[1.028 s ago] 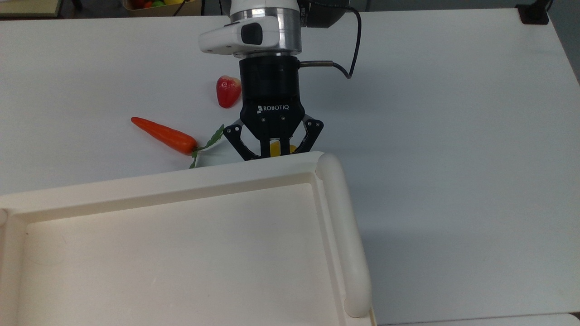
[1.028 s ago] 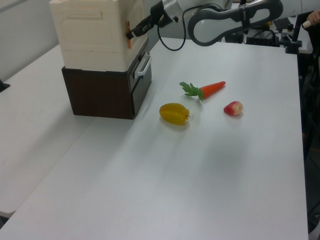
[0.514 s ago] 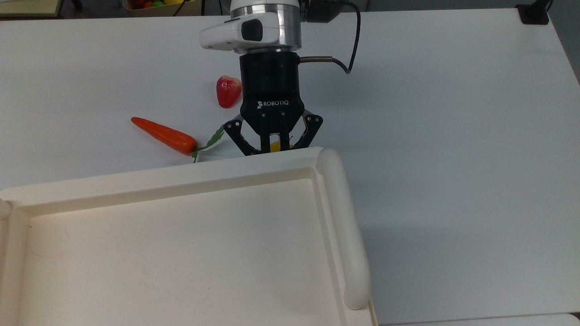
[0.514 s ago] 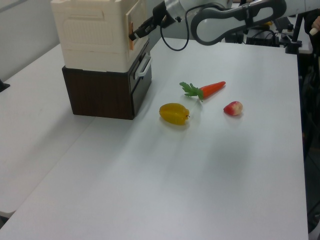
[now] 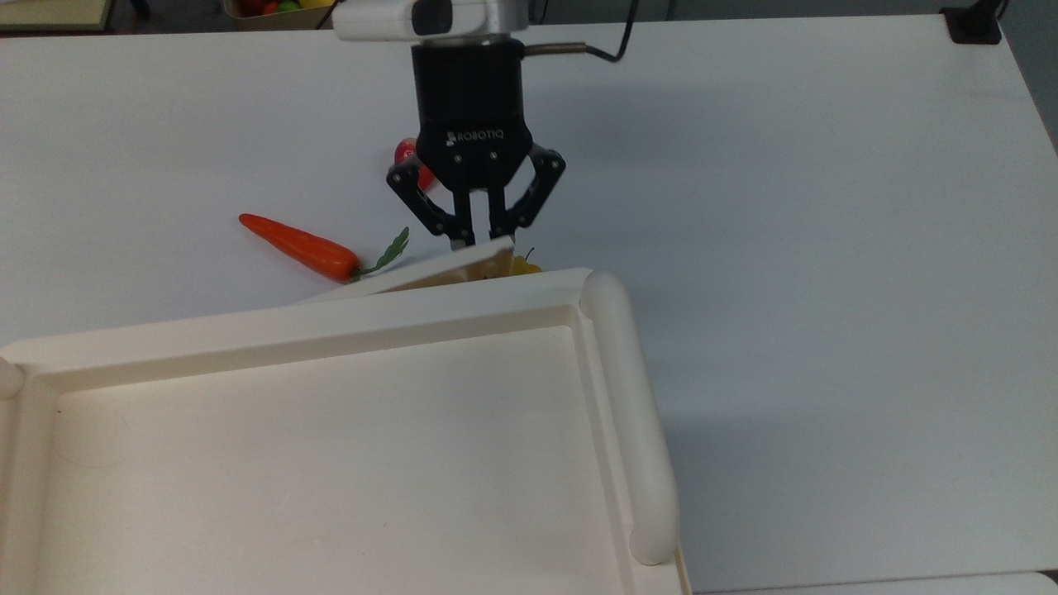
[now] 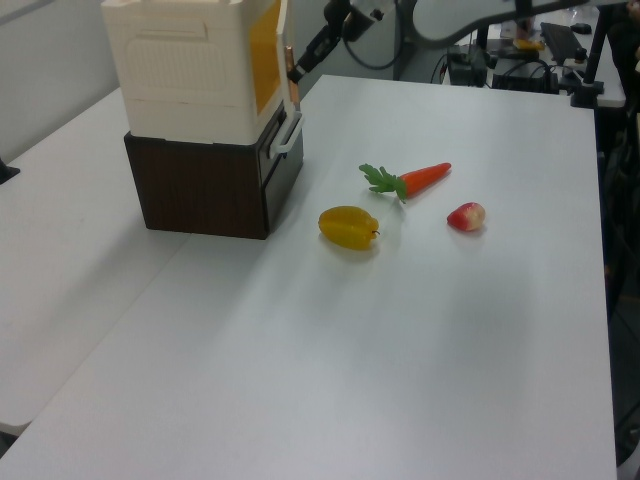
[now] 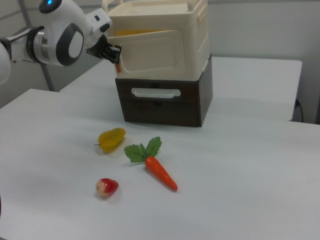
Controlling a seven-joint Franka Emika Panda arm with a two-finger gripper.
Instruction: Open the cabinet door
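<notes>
A: How far along is the opening?

B: Partly done, I'd judge. The thin cream-white cabinet door (image 5: pixel 413 277) stands swung a little way out from the front of the cream plastic cabinet (image 6: pixel 180 70), hinged at the top view's left, its free edge out toward the table. In the left view a yellow-tan inner face shows in the gap. It is ajar, not wide; most of the swing is left.

A: And the tool?

B: The black two-finger gripper (image 5: pixel 482 240) is closed on the door's copper-orange handle, fingertips pinching it near the panel's free edge just in front of the cabinet's tray-like top with the rounded rail (image 5: pixel 628 413).

A: How does the arm sit?

B: In the right view the white arm's wrist (image 7: pixel 60 40) reaches in slanting down from the right view's left, in front of the cabinet and above the dark brown drawer unit (image 7: pixel 162 102) it sits on. In the top view the gripper points straight at the cabinet front.

A: Anything near the swing path?

B: On the white table (image 5: pixel 826 207) in front of the cabinet lie an orange toy carrot with green leaves (image 5: pixel 302 246), a yellow toy pepper (image 6: pixel 348 227) and a small red fruit (image 6: pixel 466 216). All sit lower than the door, so I'd expect no contact.
</notes>
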